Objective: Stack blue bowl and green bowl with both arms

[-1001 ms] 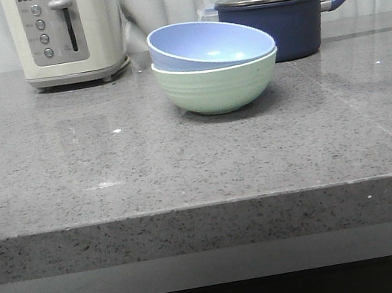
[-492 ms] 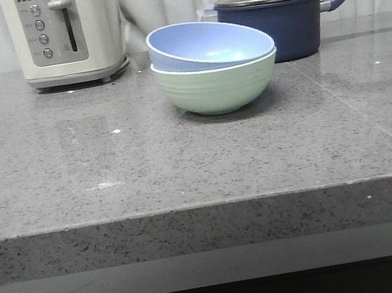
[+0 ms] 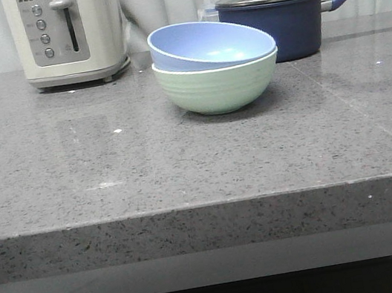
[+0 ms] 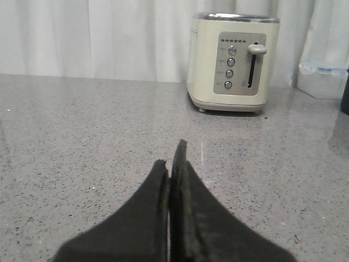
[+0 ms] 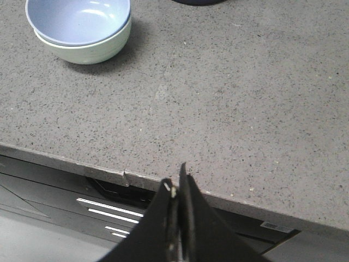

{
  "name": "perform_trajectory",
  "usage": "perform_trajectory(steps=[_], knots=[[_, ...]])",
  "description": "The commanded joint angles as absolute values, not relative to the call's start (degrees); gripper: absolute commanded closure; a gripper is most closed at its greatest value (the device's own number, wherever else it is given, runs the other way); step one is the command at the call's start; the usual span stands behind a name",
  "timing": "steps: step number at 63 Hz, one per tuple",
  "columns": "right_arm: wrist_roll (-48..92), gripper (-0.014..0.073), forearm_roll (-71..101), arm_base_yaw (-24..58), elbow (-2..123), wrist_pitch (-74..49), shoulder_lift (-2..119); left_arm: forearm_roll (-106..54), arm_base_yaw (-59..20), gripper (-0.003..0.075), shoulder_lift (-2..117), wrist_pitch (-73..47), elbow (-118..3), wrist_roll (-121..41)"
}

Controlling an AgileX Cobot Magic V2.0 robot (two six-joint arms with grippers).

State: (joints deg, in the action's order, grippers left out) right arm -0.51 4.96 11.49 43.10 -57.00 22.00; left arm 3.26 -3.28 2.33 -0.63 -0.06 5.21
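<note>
The blue bowl (image 3: 209, 45) sits tilted inside the green bowl (image 3: 217, 86) on the grey counter, between the toaster and the saucepan. The right wrist view shows the same pair, blue bowl (image 5: 78, 19) nested in green bowl (image 5: 87, 49), far from my right gripper (image 5: 175, 180). That gripper is shut on nothing and hangs above the counter's front edge. My left gripper (image 4: 170, 155) is shut and empty, low over bare counter facing the toaster. Neither arm shows in the front view.
A cream toaster (image 3: 66, 34) (image 4: 233, 68) stands at the back left. A dark navy lidded saucepan (image 3: 276, 19) stands behind the bowls, its handle pointing right. A clear container (image 4: 323, 76) sits right of the toaster. The counter's front edge (image 5: 125, 176) lies under my right gripper.
</note>
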Motion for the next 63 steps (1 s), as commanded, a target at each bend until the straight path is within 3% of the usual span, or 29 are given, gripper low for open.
perform_trajectory(steps=[1, 63], knots=[[-0.41, 0.0648, 4.57, 11.45, 44.41, -53.08, 22.34, 1.97, -2.79, 0.074, 1.27, 6.46, 0.32, 5.16], [-0.41, 0.0648, 4.57, 11.45, 44.41, -53.18, 22.4, 1.19, -2.26, 0.074, -1.21, 4.25, 0.59, 5.16]])
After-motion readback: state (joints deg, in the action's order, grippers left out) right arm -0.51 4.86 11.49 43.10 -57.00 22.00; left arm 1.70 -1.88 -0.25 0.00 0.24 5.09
